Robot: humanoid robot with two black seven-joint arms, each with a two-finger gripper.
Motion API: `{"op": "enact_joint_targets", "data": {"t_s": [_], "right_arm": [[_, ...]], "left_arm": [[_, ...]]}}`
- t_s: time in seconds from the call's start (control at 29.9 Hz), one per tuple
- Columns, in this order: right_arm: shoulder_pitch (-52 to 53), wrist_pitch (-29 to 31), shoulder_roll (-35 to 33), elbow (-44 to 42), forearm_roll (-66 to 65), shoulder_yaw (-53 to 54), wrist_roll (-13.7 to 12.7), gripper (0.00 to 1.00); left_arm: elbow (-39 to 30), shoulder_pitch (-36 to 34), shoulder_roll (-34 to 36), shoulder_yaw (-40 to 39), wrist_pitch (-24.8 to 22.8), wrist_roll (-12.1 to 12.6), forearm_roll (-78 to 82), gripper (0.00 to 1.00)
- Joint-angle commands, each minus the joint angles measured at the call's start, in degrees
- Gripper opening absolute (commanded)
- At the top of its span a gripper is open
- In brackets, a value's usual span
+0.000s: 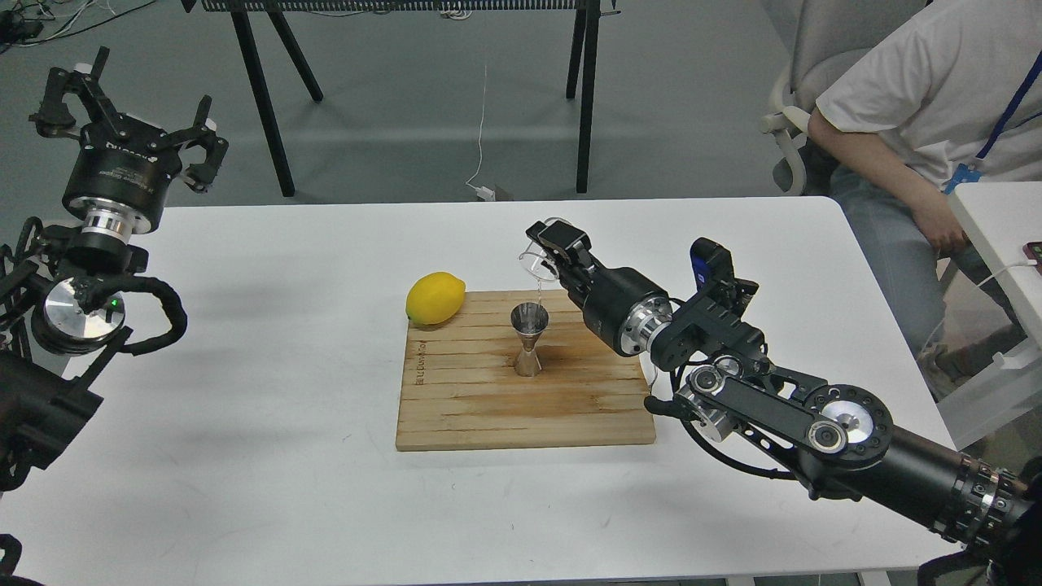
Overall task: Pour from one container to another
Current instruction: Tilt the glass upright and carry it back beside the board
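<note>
The steel jigger (pixel 529 339) stands upright on the wooden cutting board (pixel 488 407), near its middle. Just above and to the right of the jigger's mouth, my right gripper (pixel 547 249) is shut on the small clear glass cup (pixel 535 263), which is tipped over to the left with its rim pointing down toward the jigger. A thin clear stream seems to run from the cup toward the jigger. My left gripper (pixel 126 102) is raised at the far left beyond the table's edge, its fingers spread open and empty.
A yellow lemon (pixel 435 298) lies on the board's back left corner. The board sits on a white table (pixel 244 366). A seated person (pixel 920 122) is at the back right, beside another white table (pixel 997 220) with a phone.
</note>
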Motion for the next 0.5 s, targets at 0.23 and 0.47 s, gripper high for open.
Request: {"op": "enact_joint_targets", "data": {"t_s": [0.23,0.47], "right_arm": [[3.55,-0.09,-0.81,0.07,-0.85,-3.93,0.03,0.22],[5.93,-0.09,-0.28,0.07,-0.85,-7.01,0.03,0.22]], "left_arm": [[-0.02,0.07,-0.08,-0.70,-0.18,0.04,0.00,1.00],[-0.02,-0.01,-0.17,-0.70,-0.35,-0.05,0.00,1.00]]}}
